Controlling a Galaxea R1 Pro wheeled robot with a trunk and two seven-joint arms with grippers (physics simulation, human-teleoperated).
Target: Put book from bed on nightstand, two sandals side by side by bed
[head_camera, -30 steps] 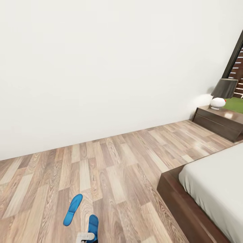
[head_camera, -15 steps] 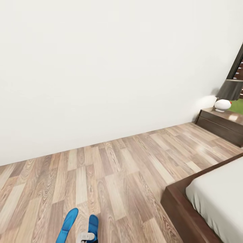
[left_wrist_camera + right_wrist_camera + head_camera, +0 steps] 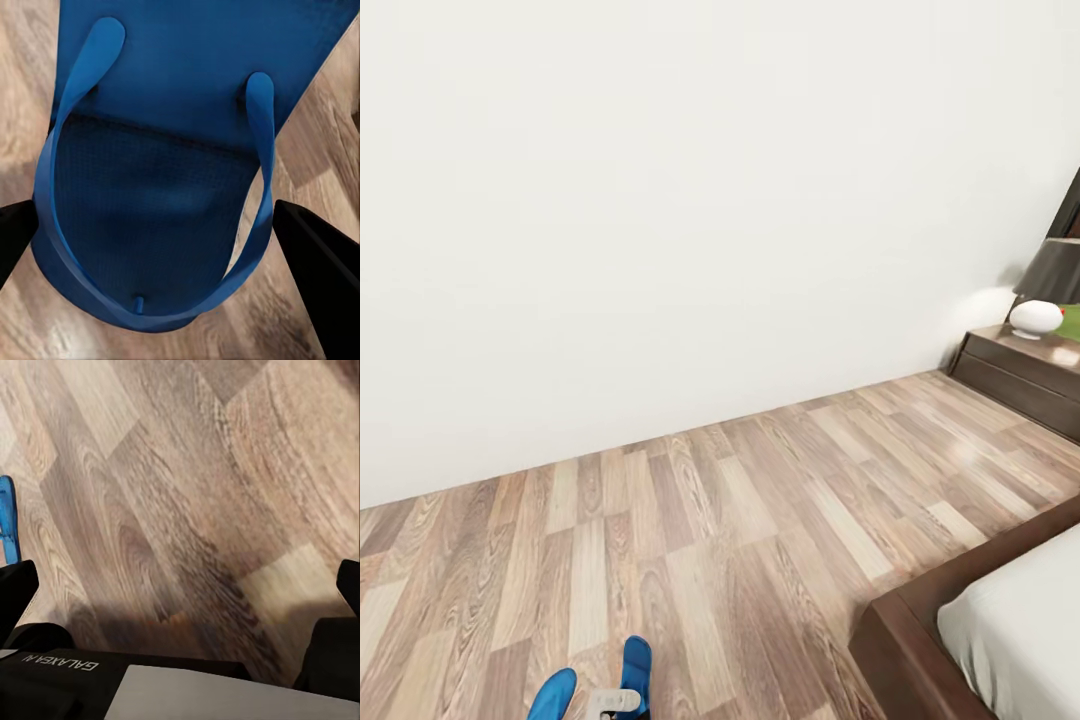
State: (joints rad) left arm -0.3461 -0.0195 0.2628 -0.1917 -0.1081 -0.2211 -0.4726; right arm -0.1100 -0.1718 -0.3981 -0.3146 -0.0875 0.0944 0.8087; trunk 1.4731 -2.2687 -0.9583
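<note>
My left gripper (image 3: 157, 217) is shut on one blue sandal (image 3: 165, 150), its dark fingers (image 3: 319, 277) against the sole's two edges. In the head view this sandal (image 3: 636, 668) sits at the bottom edge just above the gripper's white body (image 3: 612, 703). The other sandal (image 3: 554, 692) lies on the wood floor just beside it. My right gripper (image 3: 180, 577) is open over bare planks. The bed (image 3: 930, 620), with its white mattress (image 3: 1025, 640), fills the lower right corner. The nightstand (image 3: 1025, 375) stands at the far right by the wall. The book is out of view.
A lamp (image 3: 1048, 290) with a dark shade and white base stands on the nightstand, with a green object (image 3: 1072, 322) beside it. A white wall (image 3: 660, 220) runs along the back. Open wood floor (image 3: 740, 520) lies between the wall and the bed.
The camera has moved: bed and nightstand slid toward the picture's right and bottom edges, the floor sandal down and slightly left. The gripped sandal kept its place in the head view.
</note>
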